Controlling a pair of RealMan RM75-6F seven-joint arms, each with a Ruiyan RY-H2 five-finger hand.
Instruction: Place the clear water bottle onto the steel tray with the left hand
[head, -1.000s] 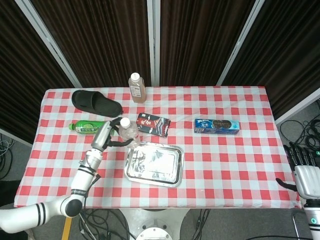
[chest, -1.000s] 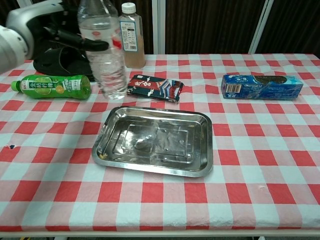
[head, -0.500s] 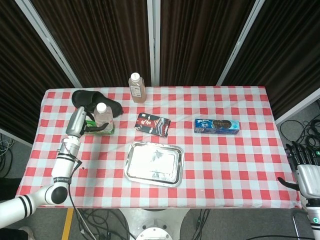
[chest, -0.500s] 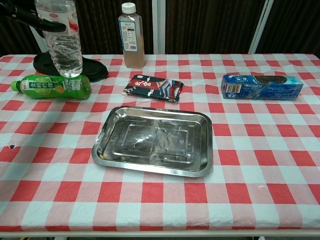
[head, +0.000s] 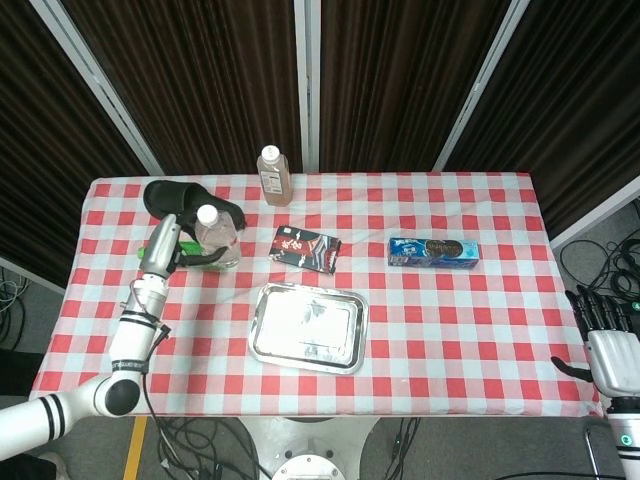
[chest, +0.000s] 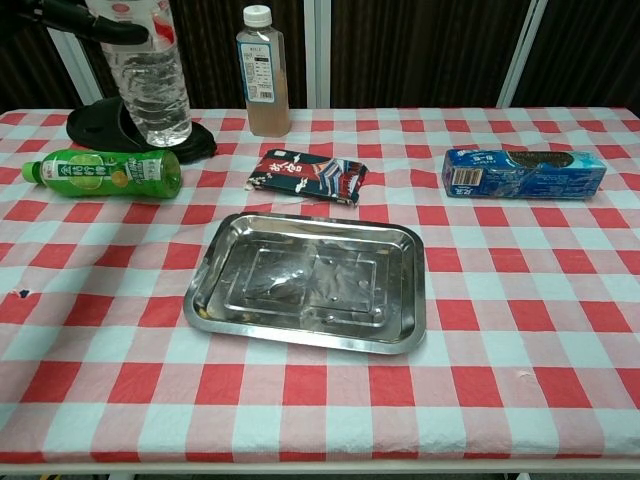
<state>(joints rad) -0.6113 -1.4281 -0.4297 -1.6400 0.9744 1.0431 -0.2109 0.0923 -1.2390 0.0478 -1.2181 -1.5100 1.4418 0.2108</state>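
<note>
Right now the left robot hand (head: 170, 252) is holding the clear water bottle (head: 213, 236) up in the air, with its dark fingers (chest: 95, 22) wrapping around the top part. The bottle is standing almost straight, with its white cap pointing up and its bottom pointing down, so its long side is running up and down. It is hanging over the back left part of the desk (head: 450, 330), above the black slipper (head: 170, 199) and the green bottle (chest: 105, 172). It is not touching the steel tray (chest: 310, 280), which is sitting well apart from it, nearer the front middle of the desk.

The green bottle is lying on its side with its cap pointing left. A tall bottle with brownish drink (chest: 263, 72) is standing at the back. A dark snack packet (chest: 308, 176) is lying just behind the tray, and a blue cookie box (chest: 522, 172) is lying off to the right.

The right robot hand (head: 608, 340) is hanging low beside the right edge of the desk. It looks like it is holding nothing, with its fingers spread a little, but it is small and hard to see.
</note>
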